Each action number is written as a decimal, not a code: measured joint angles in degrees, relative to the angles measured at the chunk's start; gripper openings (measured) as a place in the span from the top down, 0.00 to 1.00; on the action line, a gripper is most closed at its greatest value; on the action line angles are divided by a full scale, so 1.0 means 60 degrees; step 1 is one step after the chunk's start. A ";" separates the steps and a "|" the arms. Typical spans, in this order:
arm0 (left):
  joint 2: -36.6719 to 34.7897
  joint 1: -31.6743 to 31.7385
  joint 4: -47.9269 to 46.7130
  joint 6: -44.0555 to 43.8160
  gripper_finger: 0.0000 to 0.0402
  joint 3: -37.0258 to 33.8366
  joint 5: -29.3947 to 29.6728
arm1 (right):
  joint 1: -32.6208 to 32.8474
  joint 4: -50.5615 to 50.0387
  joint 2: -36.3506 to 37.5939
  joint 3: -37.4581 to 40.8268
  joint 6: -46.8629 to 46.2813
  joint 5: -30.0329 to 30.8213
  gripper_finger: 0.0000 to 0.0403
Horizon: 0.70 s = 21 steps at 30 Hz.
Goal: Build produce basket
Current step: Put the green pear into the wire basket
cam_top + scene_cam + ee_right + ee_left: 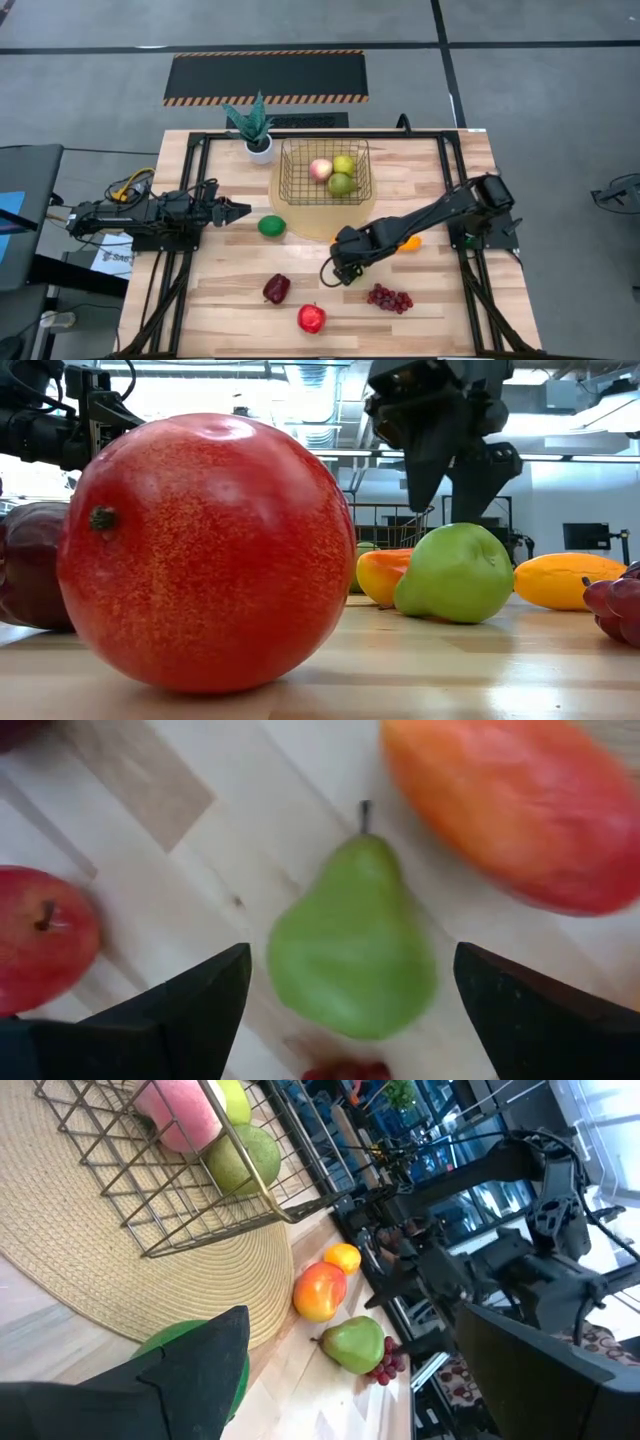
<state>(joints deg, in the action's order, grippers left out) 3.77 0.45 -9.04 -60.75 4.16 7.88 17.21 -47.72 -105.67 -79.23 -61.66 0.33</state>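
Observation:
The gold wire basket (325,172) stands on a round woven mat and holds a peach (320,169), a yellow-green apple (344,163) and a green pear (341,184). My right gripper (350,960) is open and hovers above a second green pear (350,965) lying on the table. Its fingers are still above the pear, clear of it in the low view (447,500). The orange-red mango (520,810) lies beside this pear. My left gripper (240,211) is open, well above the table, to the left of the green lime (271,226).
Near the table's front lie the dark red fruit (277,288), red apple (311,319) and purple grapes (390,298). A yellow-orange fruit (411,242) sits by the right arm. The potted plant (256,130) stands left of the basket. A black frame borders the table.

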 joint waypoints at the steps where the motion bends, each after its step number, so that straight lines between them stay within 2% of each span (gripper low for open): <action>1: -0.0003 0.0000 0.0000 0.0000 0.15 0.0000 0.0000 | 0.0000 -0.0044 -0.0105 -0.0084 0.0104 -0.0150 0.06; 6: -0.0003 0.0000 0.0000 0.0004 0.15 0.0000 0.0000 | -0.0017 -0.0111 -0.0243 -0.0332 0.0191 -0.0349 0.03; 15: -0.0003 0.0000 0.0001 0.0006 0.15 -0.0004 0.0003 | -0.0045 -0.0258 -0.0247 -0.0330 -0.0035 -0.0282 0.04; 21: -0.0003 0.0001 0.0002 0.0007 0.15 -0.0004 0.0005 | -0.0040 -0.0519 -0.0247 -0.0327 -0.0070 0.0251 0.04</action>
<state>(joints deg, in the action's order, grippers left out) 3.75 0.46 -9.02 -60.71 4.14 7.91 16.97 -50.83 -107.15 -81.19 -62.08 1.84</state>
